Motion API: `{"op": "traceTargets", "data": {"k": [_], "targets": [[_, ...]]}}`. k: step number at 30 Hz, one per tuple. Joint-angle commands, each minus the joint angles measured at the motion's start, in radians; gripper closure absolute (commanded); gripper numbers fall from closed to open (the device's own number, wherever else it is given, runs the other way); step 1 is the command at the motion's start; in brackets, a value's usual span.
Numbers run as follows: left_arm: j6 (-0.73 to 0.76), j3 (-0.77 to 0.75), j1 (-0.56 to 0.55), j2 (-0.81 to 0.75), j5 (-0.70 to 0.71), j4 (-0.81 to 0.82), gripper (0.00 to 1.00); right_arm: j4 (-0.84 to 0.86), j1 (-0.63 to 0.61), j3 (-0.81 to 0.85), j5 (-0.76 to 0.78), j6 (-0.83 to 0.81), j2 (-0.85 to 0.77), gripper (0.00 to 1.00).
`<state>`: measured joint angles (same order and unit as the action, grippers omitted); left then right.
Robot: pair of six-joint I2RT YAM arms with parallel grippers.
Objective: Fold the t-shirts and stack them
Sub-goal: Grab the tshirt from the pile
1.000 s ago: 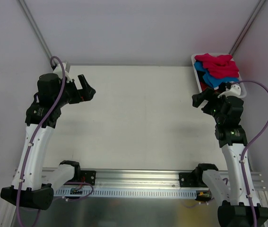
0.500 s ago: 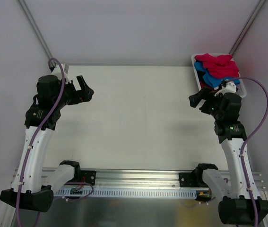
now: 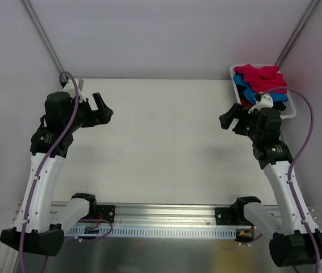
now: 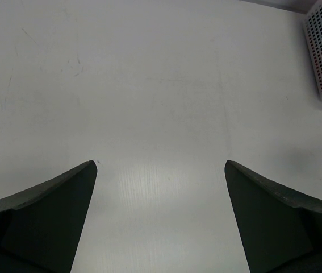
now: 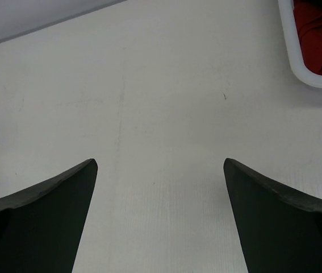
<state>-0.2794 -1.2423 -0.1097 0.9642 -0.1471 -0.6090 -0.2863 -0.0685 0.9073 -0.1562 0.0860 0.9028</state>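
The t-shirts (image 3: pixel 260 79) lie heaped, crimson over blue, in the white basket (image 3: pixel 234 73) at the far right corner of the table (image 3: pixel 166 142); right gripper (image 3: pixel 229 116) hovers beside it, jaws spread, empty; left gripper (image 3: pixel 105 108) likewise (well apart). Risk: a grab may lift several tangled shirts or drag the basket.

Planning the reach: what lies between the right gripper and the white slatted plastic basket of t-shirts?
Only bare white tabletop, as the right wrist view shows.
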Motion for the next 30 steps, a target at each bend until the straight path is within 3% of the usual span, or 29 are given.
{"op": "traceTargets", "data": {"k": [1,5,8,12,14,16,18,23,30], "targets": [[0.02,0.017,0.007,-0.019,-0.031,0.022,0.01,-0.025,-0.088,0.045,0.173,-0.06,-0.013,0.01],[0.013,0.021,0.005,-0.033,-0.011,0.023,0.01,-0.095,-0.111,0.103,0.367,-0.078,0.017,0.01],[0.022,0.012,0.007,-0.027,-0.003,0.023,0.01,-0.161,-0.082,0.217,0.399,-0.13,0.134,0.01],[0.009,0.017,0.007,-0.015,-0.014,0.022,0.01,-0.252,0.024,0.518,0.322,-0.186,0.367,0.01],[0.002,0.027,0.005,-0.013,-0.013,0.023,0.01,-0.389,0.062,0.82,0.3,-0.19,0.568,0.01],[-0.006,0.03,0.005,-0.013,-0.009,0.023,0.01,-0.468,0.09,1.088,0.345,-0.224,0.697,0.01],[-0.014,0.032,0.005,-0.021,-0.005,0.023,0.01,-0.554,0.101,1.223,0.453,-0.273,0.855,0.01],[-0.041,0.043,0.004,-0.047,0.014,0.023,0.01,-0.498,0.18,1.298,0.48,-0.27,0.979,0.01],[-0.047,0.112,0.004,-0.116,0.015,0.023,0.01,-0.426,0.185,1.315,0.469,-0.425,1.062,0.01]]}}
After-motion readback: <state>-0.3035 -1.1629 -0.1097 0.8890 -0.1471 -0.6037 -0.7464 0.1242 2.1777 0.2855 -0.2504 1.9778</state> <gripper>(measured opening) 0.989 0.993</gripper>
